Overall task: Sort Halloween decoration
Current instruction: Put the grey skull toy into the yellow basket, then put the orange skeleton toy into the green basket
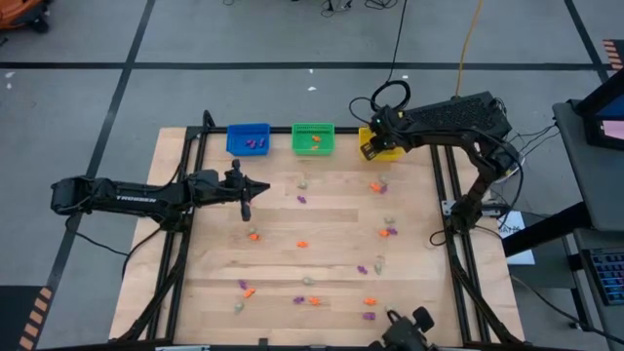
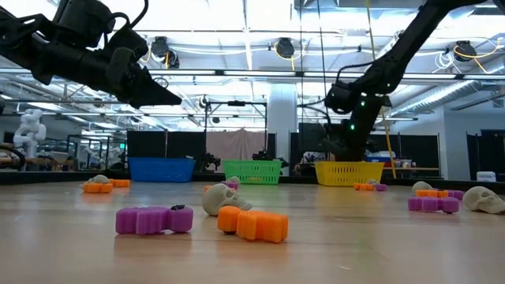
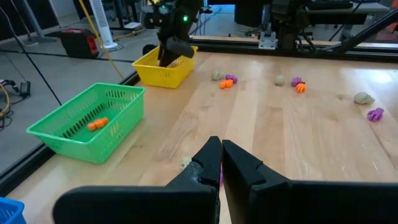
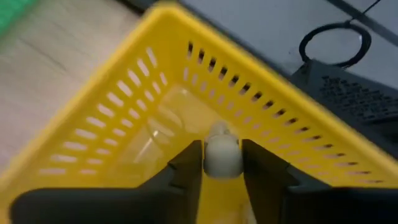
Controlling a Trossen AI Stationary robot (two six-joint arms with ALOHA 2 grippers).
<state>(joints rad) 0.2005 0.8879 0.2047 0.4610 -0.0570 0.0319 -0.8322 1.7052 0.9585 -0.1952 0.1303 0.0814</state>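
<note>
Several tiny purple (image 1: 301, 199), orange (image 1: 302, 244) and pale (image 1: 303, 182) Halloween trinkets lie scattered on the wooden table (image 1: 322, 219). My right gripper (image 4: 221, 163) hangs over the yellow bin (image 4: 155, 106) at the far right, with a pale rounded trinket (image 4: 221, 154) between its fingers. My left gripper (image 1: 246, 207) hovers shut above the table's left half, holding nothing; its fingertips (image 3: 211, 149) meet in the left wrist view. My right gripper pinches the pale trinket by its two sides (image 4: 209, 157) between its two fingers. The fingers slant down from above into the yellow bin's mouth. The trinket is clear of the bin's floor (image 4: 168, 124).
A blue bin (image 1: 248, 138) with purple pieces and a green bin (image 1: 313, 138) with orange pieces stand beside the yellow one along the far edge. Dark frame rails (image 1: 444, 210) run along the table's sides. In the low view, purple (image 2: 154, 220) and orange (image 2: 254, 224) trinkets lie close by.
</note>
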